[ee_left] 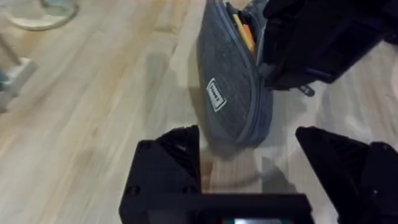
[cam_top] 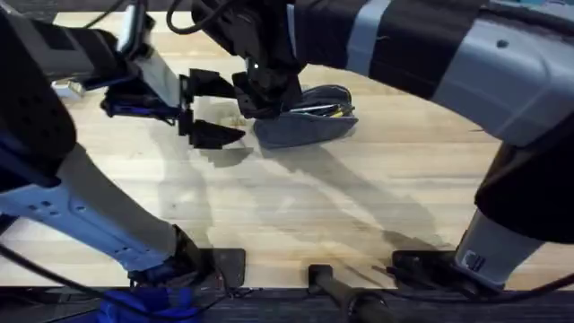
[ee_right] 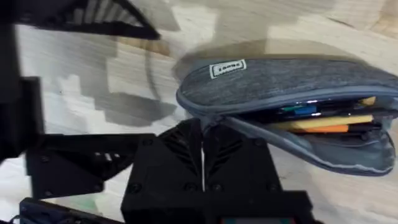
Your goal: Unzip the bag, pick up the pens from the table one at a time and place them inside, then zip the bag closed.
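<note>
The blue-grey bag (cam_top: 305, 126) lies on the table (cam_top: 296, 206) at the far middle, its zipper gaping open. Pens lie inside it: a yellow one (ee_right: 323, 121) shows through the opening, with an orange and a blue tip beside it. My right gripper (ee_right: 202, 152) is shut on the bag's left zipper end (cam_top: 265, 97). My left gripper (cam_top: 204, 110) hovers open just left of the bag, at the bag's rounded end (ee_left: 239, 127), fingers (ee_left: 171, 155) apart and touching nothing.
A round pale base (ee_left: 40, 15) and a small white object (cam_top: 67, 87) sit at the far left of the table. Both arm bases stand along the near edge. Bare wood stretches in front of the bag.
</note>
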`<state>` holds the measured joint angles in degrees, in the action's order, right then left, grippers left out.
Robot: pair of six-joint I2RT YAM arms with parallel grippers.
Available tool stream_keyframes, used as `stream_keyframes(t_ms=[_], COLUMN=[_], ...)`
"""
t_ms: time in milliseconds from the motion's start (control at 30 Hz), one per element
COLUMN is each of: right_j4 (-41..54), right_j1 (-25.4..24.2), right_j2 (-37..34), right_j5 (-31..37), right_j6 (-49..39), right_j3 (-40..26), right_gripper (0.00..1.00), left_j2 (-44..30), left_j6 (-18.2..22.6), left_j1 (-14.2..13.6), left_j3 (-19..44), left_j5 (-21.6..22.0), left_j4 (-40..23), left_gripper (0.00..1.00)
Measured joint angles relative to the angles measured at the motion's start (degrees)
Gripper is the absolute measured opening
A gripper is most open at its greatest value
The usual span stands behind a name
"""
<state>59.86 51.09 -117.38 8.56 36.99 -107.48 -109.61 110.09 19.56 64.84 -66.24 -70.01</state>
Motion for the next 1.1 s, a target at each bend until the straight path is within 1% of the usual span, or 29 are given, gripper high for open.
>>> stream_keyframes(t_ms=[200, 267, 433, 567, 600, 633, 667, 767, 800, 867, 900, 1033, 1100], right_j4=[0.0, -0.1, -0.1, -0.1, -0.1, -0.1, -0.1, -0.1, -0.1, -0.1, -0.1, -0.2, -0.2], right_j1=[0.0, 0.0, 0.0, 0.0, 0.0, 0.0, 0.0, 0.0, 0.0, 0.0, 0.0, 0.0, 0.0], right_j2=[0.0, 0.0, 0.0, 0.0, 0.0, 0.0, 0.0, 0.0, 0.0, 0.0, 0.0, 0.0, 0.0], right_j5=[0.0, 0.0, 0.0, 0.0, 0.0, 0.0, 0.0, 0.0, 0.0, 0.0, 0.0, 0.0, 0.0], right_j6=[0.0, 0.0, 0.0, 0.0, 0.0, 0.0, 0.0, 0.0, 0.0, 0.0, 0.0, 0.0, 0.0], right_j3=[0.0, 0.0, 0.0, 0.0, 0.0, 0.0, 0.0, 0.0, 0.0, 0.0, 0.0, 0.0, 0.0], right_gripper=[0.03, 0.03, 0.03, 0.03, 0.03, 0.03, 0.03, 0.03, 0.03, 0.03, 0.03, 0.03, 0.03], left_j2=[-1.3, -1.3, -1.3, -1.3, -1.3, -1.3, -1.3, -1.3, -1.3, -1.3, -1.3, -1.3, -1.3], left_j6=[-3.2, -5.0, -8.9, -10.5, -10.7, -10.9, -11.1, -11.4, -11.6, -11.6, -11.6, -11.6, -11.7], left_j1=[-4.2, -5.5, -7.8, -8.9, -9.0, -9.0, -9.0, -9.0, -9.0, -9.0, -9.0, -9.0, -9.0], left_j3=[0.0, 0.0, 0.0, 0.0, 0.0, 0.0, 0.0, 0.0, 0.0, 0.0, 0.0, 0.0, 0.0], left_j5=[-0.2, -0.2, -0.2, -0.2, -0.2, -0.2, -0.2, -0.2, -0.2, -0.2, -0.2, -0.2, -0.2], left_j4=[2.4, 4.0, 7.0, 7.3, 7.3, 7.3, 7.3, 7.4, 7.4, 7.4, 7.4, 7.3, 7.4], left_gripper=[0.905, 0.904, 0.904, 0.854, 0.815, 0.719, 0.645, 0.529, 0.465, 0.284, 0.229, 0.074, 0.046])
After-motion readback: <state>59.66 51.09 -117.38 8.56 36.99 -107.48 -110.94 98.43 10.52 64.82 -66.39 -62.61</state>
